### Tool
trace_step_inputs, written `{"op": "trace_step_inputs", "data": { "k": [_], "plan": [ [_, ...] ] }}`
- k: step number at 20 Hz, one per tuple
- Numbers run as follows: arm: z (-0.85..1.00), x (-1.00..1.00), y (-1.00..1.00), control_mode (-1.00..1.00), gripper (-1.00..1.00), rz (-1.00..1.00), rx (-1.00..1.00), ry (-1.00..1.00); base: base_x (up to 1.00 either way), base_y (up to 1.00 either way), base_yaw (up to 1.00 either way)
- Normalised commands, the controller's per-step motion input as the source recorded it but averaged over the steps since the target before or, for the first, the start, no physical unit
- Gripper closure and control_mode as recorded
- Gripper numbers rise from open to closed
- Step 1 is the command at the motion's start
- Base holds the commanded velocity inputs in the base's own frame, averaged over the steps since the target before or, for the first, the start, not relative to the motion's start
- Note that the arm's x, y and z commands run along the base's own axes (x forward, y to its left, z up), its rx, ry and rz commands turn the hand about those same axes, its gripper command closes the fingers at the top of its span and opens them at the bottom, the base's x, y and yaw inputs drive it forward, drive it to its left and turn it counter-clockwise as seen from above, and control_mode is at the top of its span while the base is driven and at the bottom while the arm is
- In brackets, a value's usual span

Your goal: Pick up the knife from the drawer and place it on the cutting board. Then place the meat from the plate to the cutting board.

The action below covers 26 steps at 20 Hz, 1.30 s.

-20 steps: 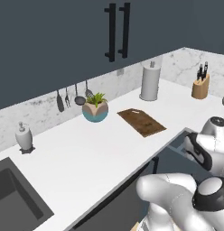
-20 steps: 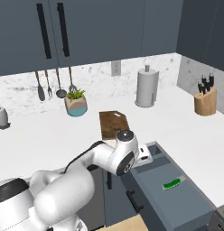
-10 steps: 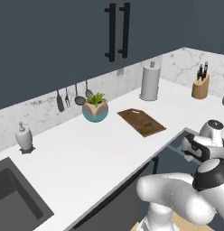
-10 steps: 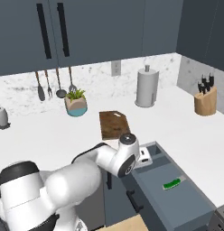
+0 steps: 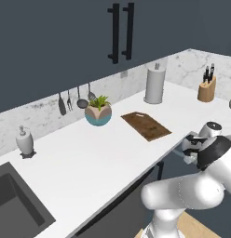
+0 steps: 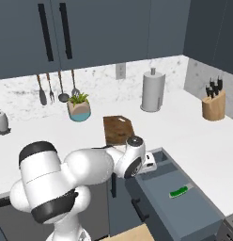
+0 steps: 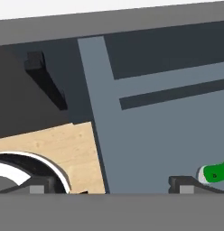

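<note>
Claw (image 6: 149,164): jaws spread wide, holding nothing, poised over the open drawer (image 6: 184,209)
Knife (image 6: 180,192): lay flat in the drawer, off to one side of the claw
Board (image 6: 118,130): bare, on the counter behind the drawer
Risk: claw could descend off-centre and nudge the knife against the drawer wall
</note>
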Motion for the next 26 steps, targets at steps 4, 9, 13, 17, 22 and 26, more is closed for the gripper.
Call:
{"op": "trace_step_inputs", "data": {
  "k": [4, 9, 13, 17, 22, 26],
  "plan": [
    [0.00, 0.12, 0.00, -1.00, -1.00, 0.00, 0.10, 0.20, 0.00, 0.00, 0.00],
    [-0.16, 0.00, 0.00, -1.00, -1.00, 0.00, 0.06, 0.07, 0.00, 0.00, 0.00],
    [-0.31, 0.07, 0.00, -1.00, -1.00, 0.01, 0.07, 0.05, 0.00, 0.00, 0.00],
    [-0.32, 0.14, 0.00, -1.00, -1.00, 0.02, 0.05, 0.03, 0.00, 0.00, 0.00],
    [-0.06, 0.16, 0.00, -1.00, -1.00, 0.01, 0.02, 0.00, 0.00, 0.00, 0.00],
    [-0.01, 0.16, -0.01, -1.00, -1.00, 0.00, 0.00, 0.00, 0.00, 0.00, 0.00]
  ]
}}
